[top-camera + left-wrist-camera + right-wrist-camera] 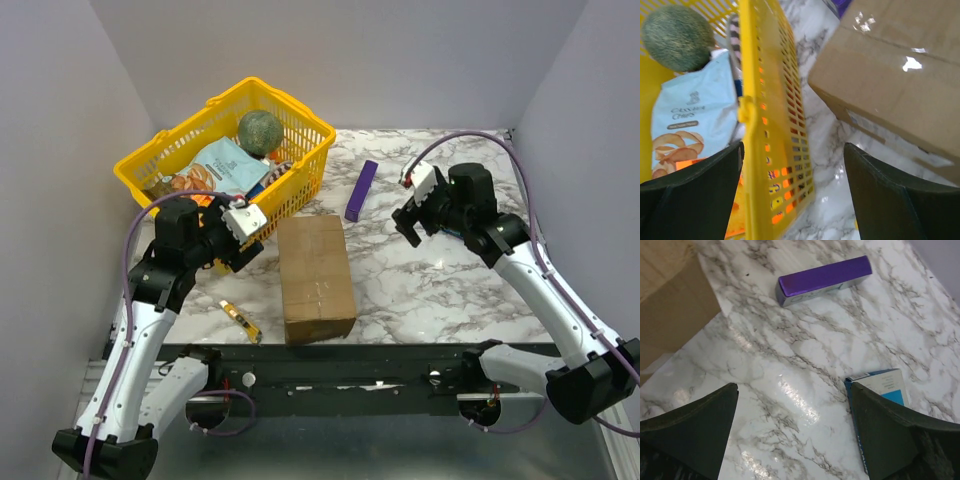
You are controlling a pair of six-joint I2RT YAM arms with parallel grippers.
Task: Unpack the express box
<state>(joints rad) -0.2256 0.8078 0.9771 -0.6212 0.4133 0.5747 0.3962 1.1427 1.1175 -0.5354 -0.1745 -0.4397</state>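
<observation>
The express box (pixel 316 277) is a plain brown carton lying closed on the marble table, near the front edge in the middle. It also shows in the left wrist view (pixel 900 65), and one corner shows in the right wrist view (pixel 670 305). My left gripper (pixel 243 248) is open just left of the box, at the yellow basket's near corner. In the left wrist view the gripper (pixel 792 150) straddles the basket wall (pixel 770 125) without holding it. My right gripper (pixel 408 228) is open and empty, right of the box and above bare marble (pixel 794 387).
The yellow basket (pixel 300 180) at the back left holds a green melon (pixel 677 37) and a chips bag (pixel 695 115). A slim purple box (pixel 361 190) lies behind the carton. A blue and white box (pixel 885 387) lies by my right finger. A yellow box cutter lies at the front left.
</observation>
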